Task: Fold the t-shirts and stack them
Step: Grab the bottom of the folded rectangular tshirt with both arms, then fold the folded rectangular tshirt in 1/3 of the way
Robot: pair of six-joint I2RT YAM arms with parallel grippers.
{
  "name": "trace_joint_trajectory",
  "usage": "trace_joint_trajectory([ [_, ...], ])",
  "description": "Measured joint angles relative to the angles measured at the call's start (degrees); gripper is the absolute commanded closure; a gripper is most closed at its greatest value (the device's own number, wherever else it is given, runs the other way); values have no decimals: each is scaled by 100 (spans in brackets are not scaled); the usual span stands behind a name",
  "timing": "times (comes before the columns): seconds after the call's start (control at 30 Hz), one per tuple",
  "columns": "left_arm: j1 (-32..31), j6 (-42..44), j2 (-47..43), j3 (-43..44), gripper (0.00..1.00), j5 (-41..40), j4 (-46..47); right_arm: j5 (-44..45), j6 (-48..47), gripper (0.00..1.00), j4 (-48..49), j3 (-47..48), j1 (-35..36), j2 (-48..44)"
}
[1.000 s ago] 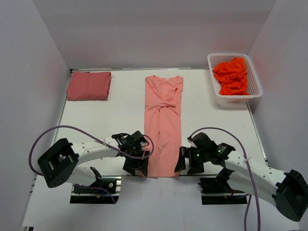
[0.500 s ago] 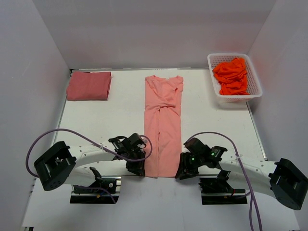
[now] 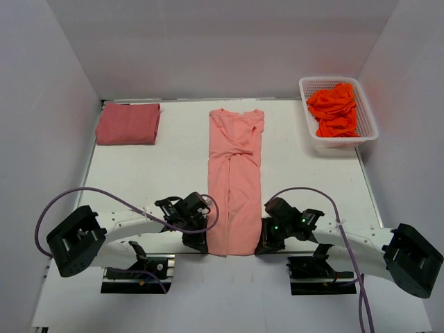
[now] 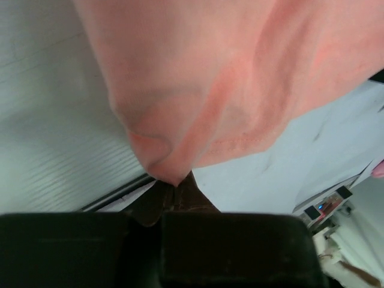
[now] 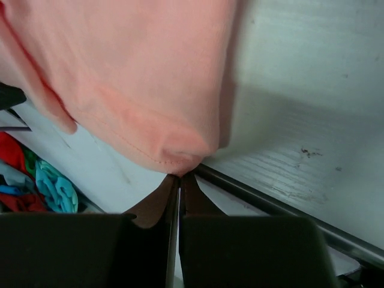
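The light salmon-pink t-shirt (image 3: 236, 180) lies as a long narrow strip down the middle of the table, neck at the far end. My left gripper (image 3: 202, 243) is shut on its near left hem corner, and my right gripper (image 3: 261, 244) is shut on the near right corner. In the left wrist view the cloth (image 4: 210, 90) bunches into the closed left gripper (image 4: 174, 185). In the right wrist view the stitched hem (image 5: 150, 138) is pinched in the right gripper (image 5: 180, 176). The darker rose-red t-shirt (image 3: 128, 123) lies folded at the back left.
A white basket (image 3: 306, 89) holding crumpled orange cloth (image 3: 334, 107) stands at the back right. The table's near edge, with a dark rail (image 5: 276, 204), runs just under both grippers. White walls close in the left, back and right sides.
Both grippers have stayed at the pink shirt's near hem corners and gone from open to shut on the cloth.
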Motion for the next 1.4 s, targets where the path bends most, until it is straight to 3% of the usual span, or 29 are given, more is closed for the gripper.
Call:
trace_joint_trajectory([
  [0.23, -7, 15, -146, 610, 100, -107, -343, 437, -225, 100, -291, 424, -2, -509],
  [0.43, 39, -4, -155, 1613, 100, -564, -879, 1272, -415, 100, -1025, 1412, -55, -629],
  [0.87, 730, 70, 1926, 4597, 100, -2726, -2472, 2964, -1482, 100, -1919, 3578, -951, 791],
  [1.4, 1652, 588, 3176, 6072, 100, -2999, -2398, 2769, -2841, 100, -1244, 4830, -2164, 2490],
])
